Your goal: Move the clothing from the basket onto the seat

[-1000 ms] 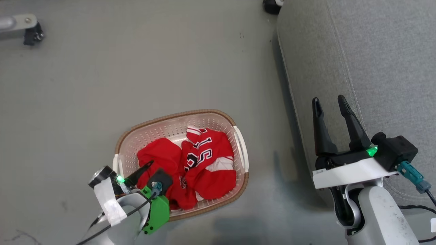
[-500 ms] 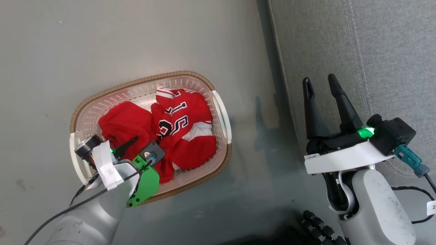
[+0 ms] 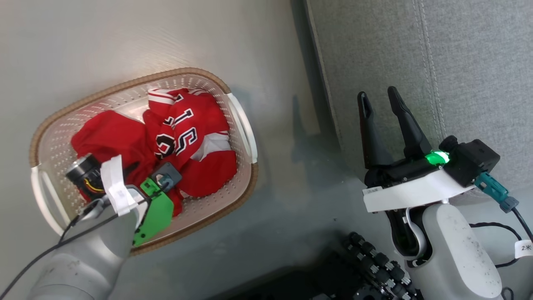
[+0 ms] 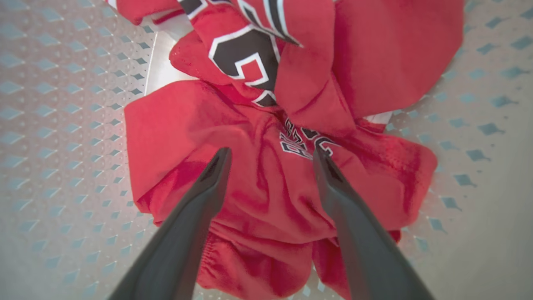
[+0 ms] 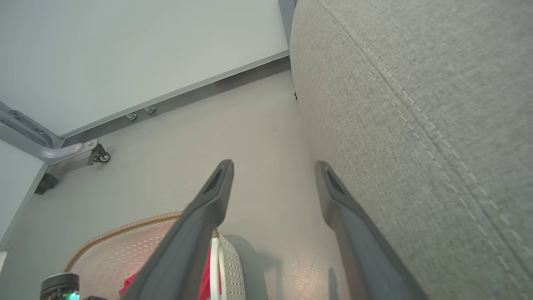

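Over the last second the whole head view has shifted, so the camera is judged to have moved. The drift of the basket (image 3: pixel 125 85) toward the upper left is not to be taken as a move of the basket, which is still set on the floor (image 3: pixel 125 33) just beside the seat (image 3: pixel 458 62).

The main change is in the left arm. A second ago its fingers were seen slanting over the near edge of the pile; now its wrist has been carried further in over the basket. The left gripper (image 4: pixel 271 153) is pointed straight down at the clothing (image 3: pixel 191 137). Its fingers are spread apart, with a fold of red cloth lying below them. The tips are still some way above the fabric. Nothing is held yet.

The right gripper (image 3: pixel 377 92) has been lowered but kept near the seat's edge and above the floor. Its fingers are parted and empty.

Both red pieces are still bunched together inside the basket, and nothing has been laid on the seat. The reach is therefore judged to be still under way and the first grasp yet to be made. A lowering and then a closing of the left fingers on the bunched fold is what is called for next. Because the pieces overlap, both may be lifted together, or only a thin layer may be pinched.
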`<state>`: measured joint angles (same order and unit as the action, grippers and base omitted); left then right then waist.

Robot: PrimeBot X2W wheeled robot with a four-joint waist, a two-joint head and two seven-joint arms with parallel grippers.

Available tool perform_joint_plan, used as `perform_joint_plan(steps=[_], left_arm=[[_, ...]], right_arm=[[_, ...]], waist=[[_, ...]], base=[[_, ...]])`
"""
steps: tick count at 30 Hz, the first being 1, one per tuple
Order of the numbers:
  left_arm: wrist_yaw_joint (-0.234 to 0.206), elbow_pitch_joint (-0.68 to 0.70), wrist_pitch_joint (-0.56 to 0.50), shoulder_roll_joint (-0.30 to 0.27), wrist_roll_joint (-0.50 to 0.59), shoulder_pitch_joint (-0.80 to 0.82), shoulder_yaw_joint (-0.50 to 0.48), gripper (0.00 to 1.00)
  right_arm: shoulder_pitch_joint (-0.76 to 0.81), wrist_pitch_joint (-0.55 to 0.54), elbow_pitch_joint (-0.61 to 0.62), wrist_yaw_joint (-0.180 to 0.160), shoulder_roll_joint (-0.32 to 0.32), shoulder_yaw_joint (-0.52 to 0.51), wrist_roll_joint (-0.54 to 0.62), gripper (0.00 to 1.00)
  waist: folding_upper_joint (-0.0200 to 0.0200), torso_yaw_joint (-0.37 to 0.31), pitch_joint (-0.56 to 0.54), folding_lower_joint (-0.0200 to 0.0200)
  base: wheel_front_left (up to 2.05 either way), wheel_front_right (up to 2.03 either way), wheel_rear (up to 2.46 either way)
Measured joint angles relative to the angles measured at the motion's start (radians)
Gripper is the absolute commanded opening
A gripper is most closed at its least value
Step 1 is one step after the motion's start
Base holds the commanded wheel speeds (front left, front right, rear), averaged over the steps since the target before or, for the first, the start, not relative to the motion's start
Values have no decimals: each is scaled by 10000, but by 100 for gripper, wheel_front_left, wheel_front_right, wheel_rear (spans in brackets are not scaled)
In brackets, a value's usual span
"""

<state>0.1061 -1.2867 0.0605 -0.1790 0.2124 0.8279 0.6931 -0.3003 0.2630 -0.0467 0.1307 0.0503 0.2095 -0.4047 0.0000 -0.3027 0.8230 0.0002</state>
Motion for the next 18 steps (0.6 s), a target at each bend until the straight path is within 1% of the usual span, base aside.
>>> perform_joint_plan(steps=[5, 9, 11, 18], left_arm=[[29, -13, -658, -362, 86, 233, 211, 100], [77, -17, -1012, -546, 92, 440, 316, 100], [77, -13, -1285, -688, 391, 726, 639, 100], [75, -15, -2188, -1007, 288, 1021, 658, 100]], right_arm=[[-128, -2, 123, 0, 2, 198, -77, 100], [-174, 0, 207, 0, 2, 334, -163, 100], [-304, -2, 318, 0, 0, 445, -203, 100], [-523, 0, 529, 0, 0, 631, -238, 100]], waist=[[0, -279, 300, 0], [0, -468, 540, 0], [0, -612, 762, 0], [0, -885, 1286, -1]], base=[[0, 0, 0], [0, 0, 0], [0, 0, 0], [0, 0, 0]])
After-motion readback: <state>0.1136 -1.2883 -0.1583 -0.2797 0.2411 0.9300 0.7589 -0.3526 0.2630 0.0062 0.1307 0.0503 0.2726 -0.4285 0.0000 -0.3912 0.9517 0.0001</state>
